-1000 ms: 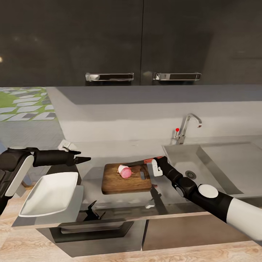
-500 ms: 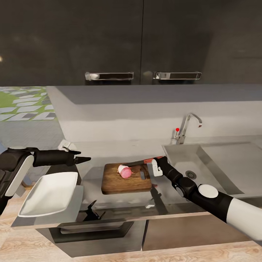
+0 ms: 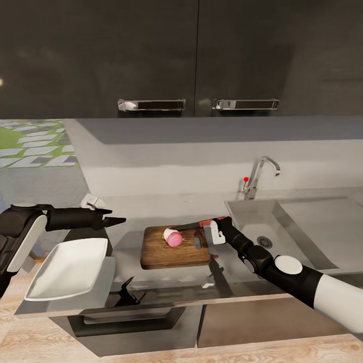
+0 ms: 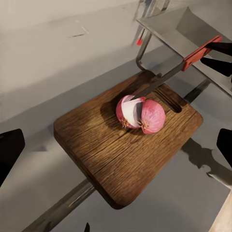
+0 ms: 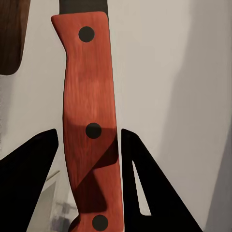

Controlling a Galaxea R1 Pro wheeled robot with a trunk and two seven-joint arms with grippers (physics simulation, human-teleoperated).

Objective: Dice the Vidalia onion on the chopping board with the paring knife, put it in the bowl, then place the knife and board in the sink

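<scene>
Two onion halves (image 3: 173,237) lying mid-board (image 3: 171,257), knife (image 3: 194,225) blade touching them from 2 o'clock. Right end effector (image 3: 210,225) pinching red handle above board's sink-side (image 3: 312,237) edge. Left end effector (image 3: 113,220) spread, hovering over bare worktop (image 3: 237,282) at 10 o'clock, above bowl (image 3: 68,269).

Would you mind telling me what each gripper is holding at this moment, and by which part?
The right gripper holds the paring knife by its red handle, one finger on each side. The left gripper holds nothing.
</scene>
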